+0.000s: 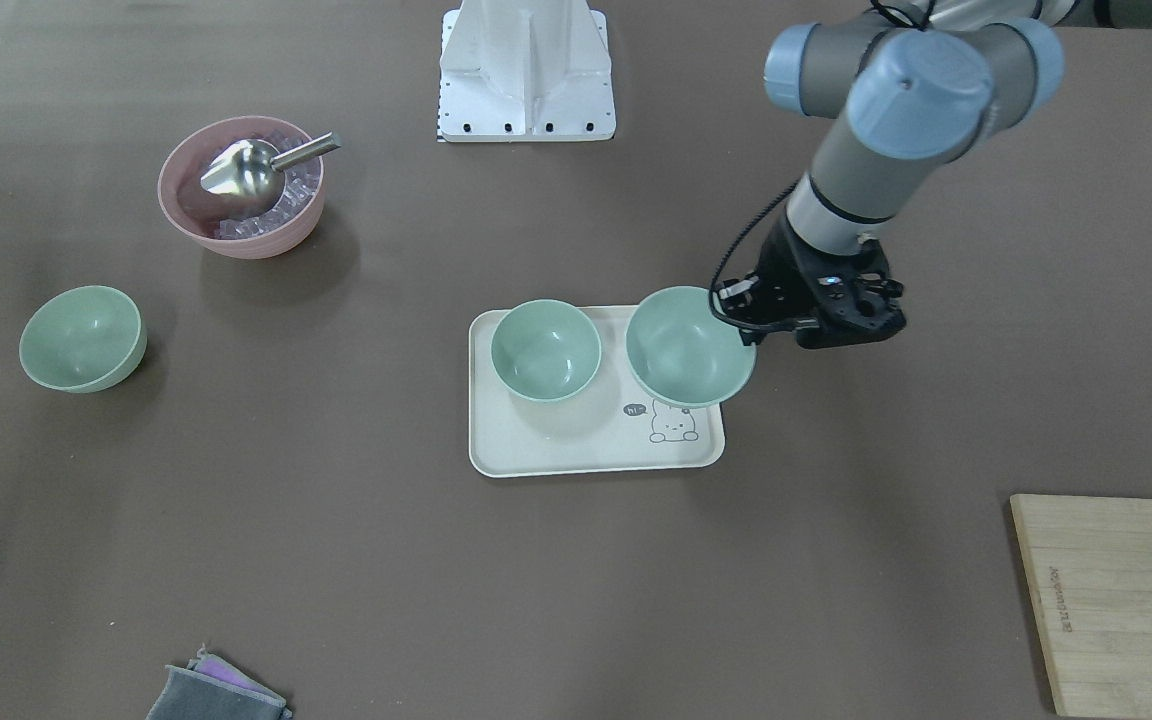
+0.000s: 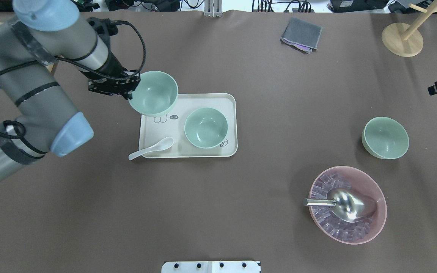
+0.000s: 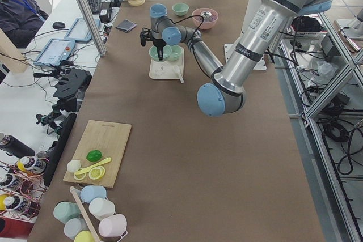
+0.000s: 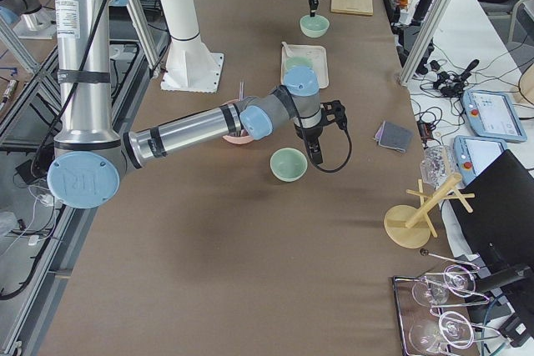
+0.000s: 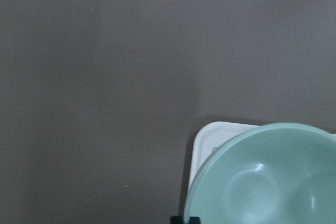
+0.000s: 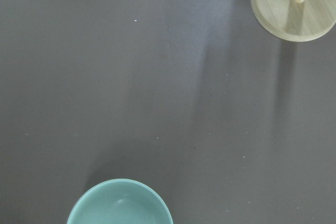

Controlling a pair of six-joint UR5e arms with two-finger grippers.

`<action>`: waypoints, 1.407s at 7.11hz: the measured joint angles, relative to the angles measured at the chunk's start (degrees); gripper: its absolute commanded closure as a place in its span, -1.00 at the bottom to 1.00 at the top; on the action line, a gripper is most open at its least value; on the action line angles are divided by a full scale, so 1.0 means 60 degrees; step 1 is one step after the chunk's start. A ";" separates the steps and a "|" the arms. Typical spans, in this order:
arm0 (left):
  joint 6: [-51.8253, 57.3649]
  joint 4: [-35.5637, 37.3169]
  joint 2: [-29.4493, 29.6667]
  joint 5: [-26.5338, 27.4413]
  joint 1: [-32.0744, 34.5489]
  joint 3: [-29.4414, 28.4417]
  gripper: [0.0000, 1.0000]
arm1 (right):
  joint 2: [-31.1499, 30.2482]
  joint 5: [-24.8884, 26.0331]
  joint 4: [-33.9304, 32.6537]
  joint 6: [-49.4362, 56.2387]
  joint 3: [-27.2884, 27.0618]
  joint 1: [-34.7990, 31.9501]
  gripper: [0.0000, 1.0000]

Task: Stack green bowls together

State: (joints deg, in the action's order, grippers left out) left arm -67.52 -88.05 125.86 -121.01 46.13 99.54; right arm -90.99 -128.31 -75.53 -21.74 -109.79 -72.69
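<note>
My left gripper (image 2: 131, 91) is shut on the rim of a pale green bowl (image 2: 154, 93) and holds it tilted above the far-left corner of a cream tray (image 2: 226, 102). The held bowl fills the lower right of the left wrist view (image 5: 268, 182). A second green bowl (image 2: 206, 127) stands upright on the tray. A third green bowl (image 2: 385, 137) stands alone on the table at the right. My right gripper (image 4: 315, 152) shows in the exterior right view, just beside the third bowl (image 4: 288, 164); I cannot tell whether it is open or shut.
A white spoon (image 2: 152, 148) lies on the tray's near-left edge. A pink bowl (image 2: 347, 204) of ice holds a metal scoop (image 2: 345, 204). A grey cloth (image 2: 301, 35) and a wooden stand (image 2: 402, 40) lie at the far side. A cutting board (image 1: 1116, 600) lies beyond the left arm.
</note>
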 measured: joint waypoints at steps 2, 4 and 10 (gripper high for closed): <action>-0.0735 0.0686 0.1133 0.0209 -0.0767 -0.0569 1.00 | -0.0024 0.0014 -0.0005 0.0005 0.0012 0.0000 -1.00; -0.1208 0.0929 0.1840 0.0390 -0.1279 -0.1192 1.00 | -0.0051 0.0013 0.0003 0.0006 0.0009 0.0000 -1.00; -0.1471 0.0459 0.1980 0.0801 -0.1741 -0.1830 1.00 | -0.0140 0.0031 0.0009 0.0006 0.0003 0.0000 -1.00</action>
State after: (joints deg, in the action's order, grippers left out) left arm -76.35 -85.29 137.74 -116.21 35.68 88.56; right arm -91.83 -128.13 -75.48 -21.71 -109.78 -72.69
